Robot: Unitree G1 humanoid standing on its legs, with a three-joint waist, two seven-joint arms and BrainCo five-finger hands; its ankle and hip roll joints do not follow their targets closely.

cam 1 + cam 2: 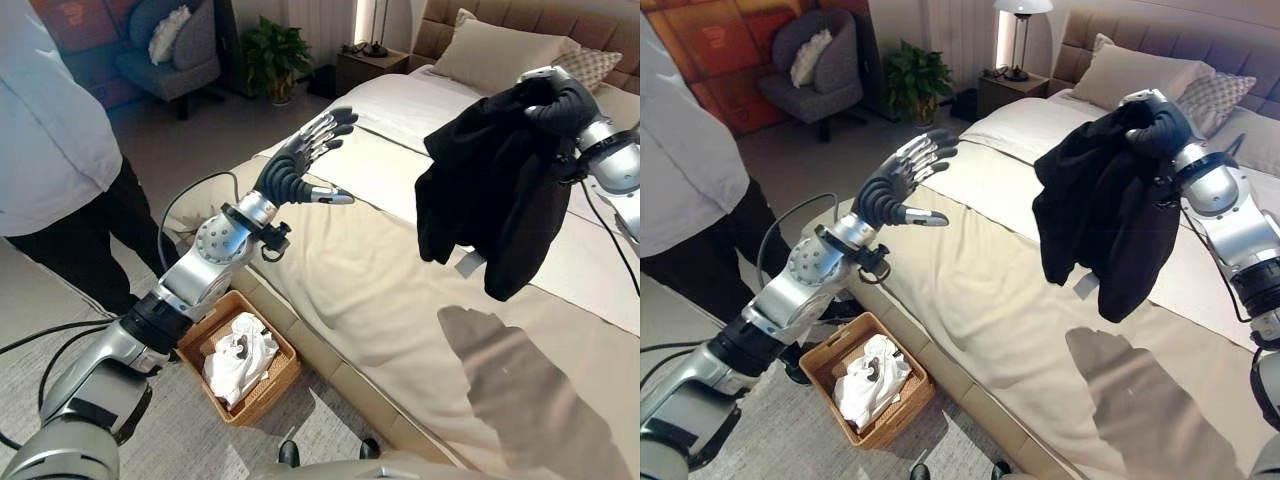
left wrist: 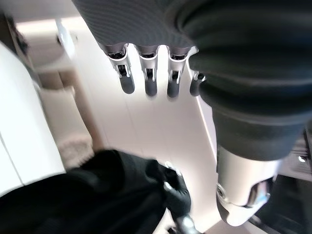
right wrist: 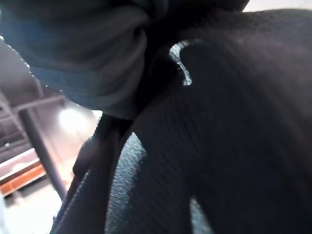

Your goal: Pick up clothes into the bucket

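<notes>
Woven brown wicker basket [image 1: 252,398] stands on the floor at the left, just beside the bed's edge, with white crumpled clothes [image 1: 238,358] already inside. Above it the left hand [image 1: 305,152] hovers over the beige bed [image 1: 380,290], fingers straight and spread, holding nothing. Further right, the black jacket-like garment [image 1: 1095,215] hangs with its long axis vertical from the right hand [image 1: 1158,125], whose fingers are curled around its top. I judge the basket lies down and to the left of the garment, across the bed corner. A person in a white top [image 1: 50,130] stands at the far left.
</notes>
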